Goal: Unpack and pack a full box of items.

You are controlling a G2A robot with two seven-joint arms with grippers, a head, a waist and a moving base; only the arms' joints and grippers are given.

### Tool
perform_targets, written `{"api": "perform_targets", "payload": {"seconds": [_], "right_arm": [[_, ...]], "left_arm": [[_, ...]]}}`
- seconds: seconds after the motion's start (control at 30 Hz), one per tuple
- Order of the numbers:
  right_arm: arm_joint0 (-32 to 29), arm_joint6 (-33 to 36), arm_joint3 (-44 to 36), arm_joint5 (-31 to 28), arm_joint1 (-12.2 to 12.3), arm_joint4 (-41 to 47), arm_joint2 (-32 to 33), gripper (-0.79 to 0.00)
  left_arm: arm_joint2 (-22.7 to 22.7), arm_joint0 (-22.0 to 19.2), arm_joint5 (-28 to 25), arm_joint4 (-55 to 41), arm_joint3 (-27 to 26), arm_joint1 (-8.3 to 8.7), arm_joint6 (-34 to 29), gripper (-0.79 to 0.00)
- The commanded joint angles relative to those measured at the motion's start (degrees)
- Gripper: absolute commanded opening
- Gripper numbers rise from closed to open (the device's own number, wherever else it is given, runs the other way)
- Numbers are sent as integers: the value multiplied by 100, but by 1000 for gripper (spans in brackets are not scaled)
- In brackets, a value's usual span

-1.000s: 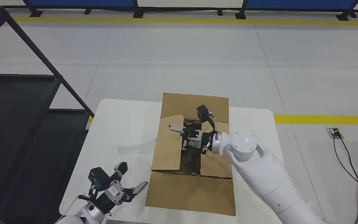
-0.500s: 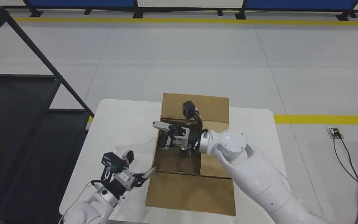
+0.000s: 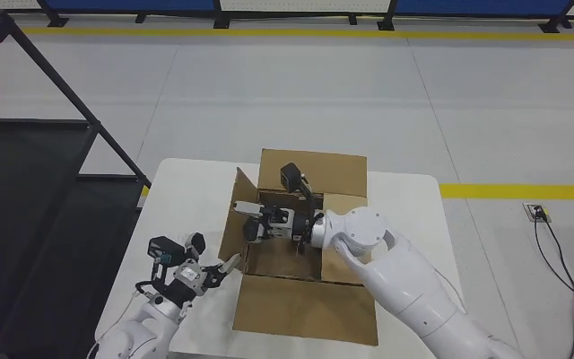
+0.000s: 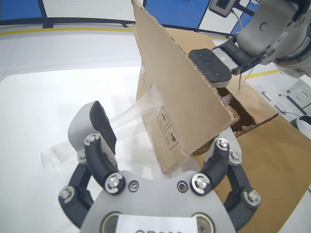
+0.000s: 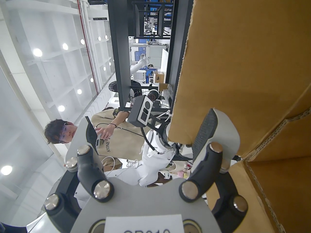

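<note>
Cardboard box (image 3: 305, 310) flap (image 3: 235, 214) stands upright — right gripper (image 3: 249, 222) and left gripper (image 3: 215, 254) both spread wide.

The left end effector (image 4: 160, 132) sits low over the white table (image 4: 48, 93), fingers spread, at the near corner of the open cardboard box (image 4: 267, 158). The side flap (image 4: 175, 78) stands raised and tilted, its lower corner between those fingers; contact cannot be determined. The right end effector (image 4: 211, 66) has one black pad against the flap's upper edge. A clear tape strip (image 4: 128, 115) trails from the box wall onto the table.
</note>
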Motion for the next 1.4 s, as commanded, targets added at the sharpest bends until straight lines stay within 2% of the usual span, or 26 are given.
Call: {"api": "perform_targets", "payload": {"seconds": [0.0,0.23,0.47,0.97,1.17,1.37], "right_arm": [[-147,49,-190,-45,72,-77,210,0],[-820,356,-947,5,408,-300,1257,0],[-1522,604,-1516,62,670,-346,2240,0],[-2307,1044,-2086,-106,925,-145,3266,0],[-2508,1135,-2247,-130,990,-73,3485,0],[-2558,1234,-2233,-38,1037,-124,3515,0]], "left_arm": [[-148,56,-102,-203,34,13,-14,0],[-541,217,-418,-564,233,58,-72,0],[-686,200,-422,-607,569,79,-107,0],[-806,142,-346,-623,1110,104,-177,0],[-930,235,-337,-563,914,118,-33,0],[-1115,517,29,-247,37,107,465,0]]}}
